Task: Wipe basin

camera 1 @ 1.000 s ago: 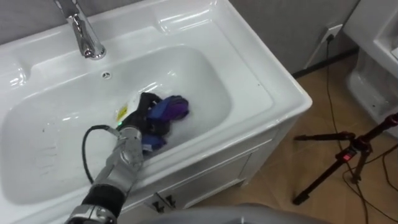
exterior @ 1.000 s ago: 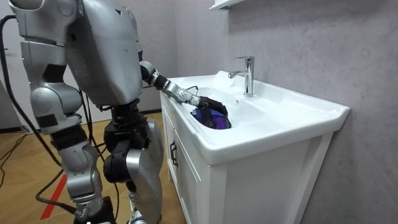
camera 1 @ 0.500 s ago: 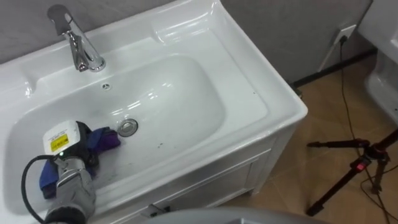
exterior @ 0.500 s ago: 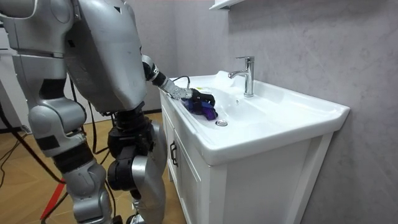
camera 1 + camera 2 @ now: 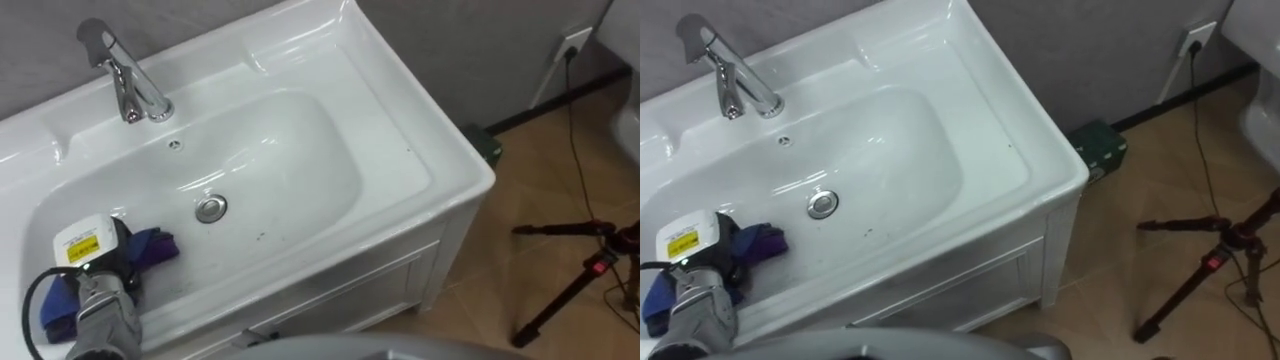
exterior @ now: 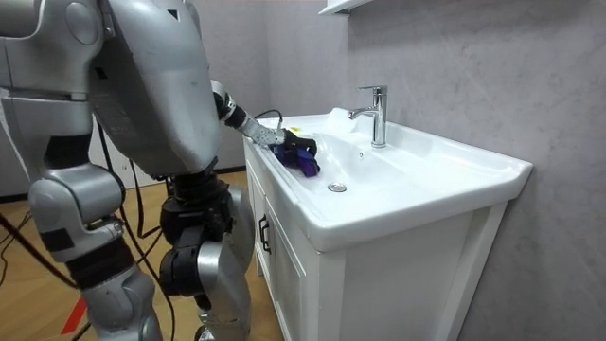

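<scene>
The white basin [image 5: 400, 135] is set in a white cabinet, with a chrome tap [image 5: 125, 75] at its back and an uncovered drain [image 5: 210, 208] in the bowl. A purple and blue cloth [image 5: 152, 246] lies bunched against the bowl's left slope. My left hand [image 5: 116, 264], black with a white tag on its back, is curled on this cloth. The room view has the same hand [image 6: 287, 142] at the basin's far end, with the cloth [image 6: 305, 161] hanging under it. I stand in front of the cabinet.
A black tripod [image 5: 585, 270] with a red light stands on the wooden floor to the right. A green box [image 5: 488, 145] sits by the grey wall, and a cable runs to a wall socket [image 5: 578, 40]. The cabinet doors [image 5: 330, 300] are below the basin's front edge.
My left hand has dragged the cloth from the middle of the bowl to its left side, uncovering the drain. The head camera has shifted a little.
</scene>
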Robot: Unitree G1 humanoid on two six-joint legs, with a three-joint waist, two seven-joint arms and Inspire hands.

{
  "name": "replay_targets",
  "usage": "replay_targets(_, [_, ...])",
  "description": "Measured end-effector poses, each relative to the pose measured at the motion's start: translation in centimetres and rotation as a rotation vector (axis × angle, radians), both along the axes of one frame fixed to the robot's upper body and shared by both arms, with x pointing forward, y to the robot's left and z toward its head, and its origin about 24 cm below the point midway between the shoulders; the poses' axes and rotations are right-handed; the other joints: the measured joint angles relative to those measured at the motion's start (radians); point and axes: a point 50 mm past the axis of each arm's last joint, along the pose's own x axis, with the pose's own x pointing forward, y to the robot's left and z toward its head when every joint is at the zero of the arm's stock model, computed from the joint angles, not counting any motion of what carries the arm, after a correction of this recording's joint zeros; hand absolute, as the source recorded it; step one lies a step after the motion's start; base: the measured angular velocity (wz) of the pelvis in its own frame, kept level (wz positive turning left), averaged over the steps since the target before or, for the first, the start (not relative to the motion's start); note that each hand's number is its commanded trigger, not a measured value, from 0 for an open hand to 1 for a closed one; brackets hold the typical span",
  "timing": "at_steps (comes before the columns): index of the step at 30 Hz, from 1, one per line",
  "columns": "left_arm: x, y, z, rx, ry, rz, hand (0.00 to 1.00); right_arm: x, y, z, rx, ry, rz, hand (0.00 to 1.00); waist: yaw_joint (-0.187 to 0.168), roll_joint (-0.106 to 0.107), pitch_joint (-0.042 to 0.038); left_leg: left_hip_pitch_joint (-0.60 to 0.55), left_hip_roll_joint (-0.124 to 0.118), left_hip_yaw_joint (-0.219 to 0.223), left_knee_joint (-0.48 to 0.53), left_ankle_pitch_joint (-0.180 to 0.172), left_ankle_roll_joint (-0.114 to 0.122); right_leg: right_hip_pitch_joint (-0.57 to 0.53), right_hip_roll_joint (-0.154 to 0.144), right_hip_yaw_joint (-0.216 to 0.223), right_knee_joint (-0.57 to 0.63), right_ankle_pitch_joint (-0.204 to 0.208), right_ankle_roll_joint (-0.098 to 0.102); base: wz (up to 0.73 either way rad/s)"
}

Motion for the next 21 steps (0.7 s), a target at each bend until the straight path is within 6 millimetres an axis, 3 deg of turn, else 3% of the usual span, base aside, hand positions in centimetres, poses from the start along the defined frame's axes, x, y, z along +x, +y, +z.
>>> replay_targets(5, [0.0,0.5,0.4,-0.003,-0.005,0.016,1.0,0.1,-0.3,0.1,-0.008,-0.04,-0.035,0.0,0.006,0.001,0.0007,-0.018,-0.004,-0.022,0.0,0.004,-0.001,0.001,-0.005,-0.035,0.001,-0.011,-0.01,0.19])
replay_targets(7, [0.1,0.5,0.4,-0.003,-0.009,0.015,1.0,0.1,-0.4,0.2,-0.009,-0.047,-0.039,0.0,0.014,0.001,0.0006,-0.02,-0.005,-0.024,0.001,0.012,-0.011,0.0,-0.009,-0.047,0.001,-0.015,-0.012,0.09])
replay_targets(13, [0.2,0.2,0.5,-0.02,-0.014,0.016,1.0,0.6,-0.4,0.2,0.0,-0.063,-0.014,0.0,0.027,-0.012,-0.0003,-0.05,-0.028,-0.029,0.0,0.025,-0.005,-0.011,-0.02,-0.069,0.019,-0.025,-0.019,0.08])
replay_targets(18, [2.2,-1.1,1.1,-0.067,-0.058,-0.002,1.0,0.9,0.1,0.0,0.006,-0.076,0.019,0.0,0.023,-0.036,0.0077,-0.073,-0.055,-0.052,0.001,0.024,-0.003,-0.013,-0.038,-0.116,0.036,-0.042,-0.013,0.23])
replay_targets(21, [3.8,-2.3,1.7,-0.126,-0.086,-0.038,1.0,1.0,0.6,-0.2,0.016,-0.079,0.052,0.0,0.021,-0.048,0.0117,-0.1,-0.058,-0.051,0.003,0.023,-0.002,-0.018,-0.044,-0.145,0.036,-0.044,-0.01,0.25])
